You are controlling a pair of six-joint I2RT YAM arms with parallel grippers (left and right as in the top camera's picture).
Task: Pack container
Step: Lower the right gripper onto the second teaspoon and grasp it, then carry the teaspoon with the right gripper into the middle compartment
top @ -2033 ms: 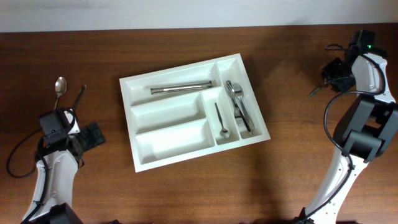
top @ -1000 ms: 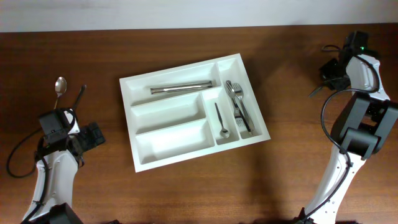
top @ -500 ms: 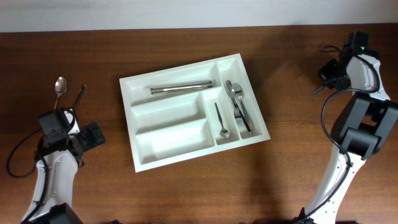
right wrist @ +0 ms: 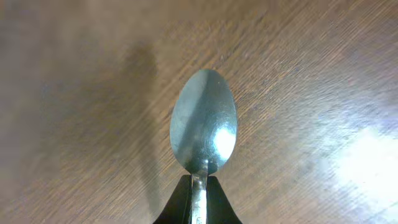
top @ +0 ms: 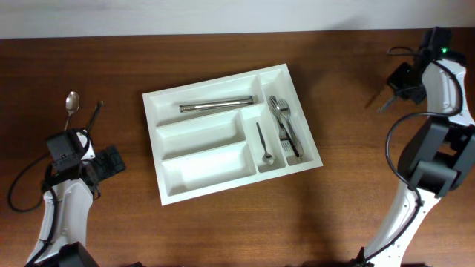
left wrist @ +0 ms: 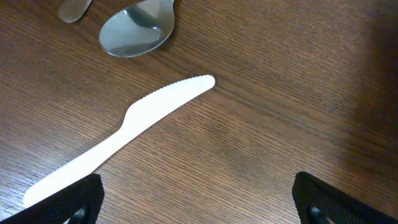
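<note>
While the wooden table (top: 223, 230) shows open wood all round the white container (top: 202, 138) angled at its middle, the left gripper (left wrist: 199, 205) hangs spread wide near the left edge above a white plastic knife (left wrist: 124, 134), and the right gripper (right wrist: 199, 186), by the far right corner, pinches a metal spoon (right wrist: 204, 121) by its neck.

Cutlery (top: 286, 127) in the container (top: 197, 138) — loose spoon (top: 72, 101) far left.

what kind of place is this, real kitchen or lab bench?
Probably a lab bench staged for a kitchen chore, not a real kitchen: robot arms flank a wooden table, a white cutlery tray sits mid-table, and the right end effector grips a spoon.
</note>
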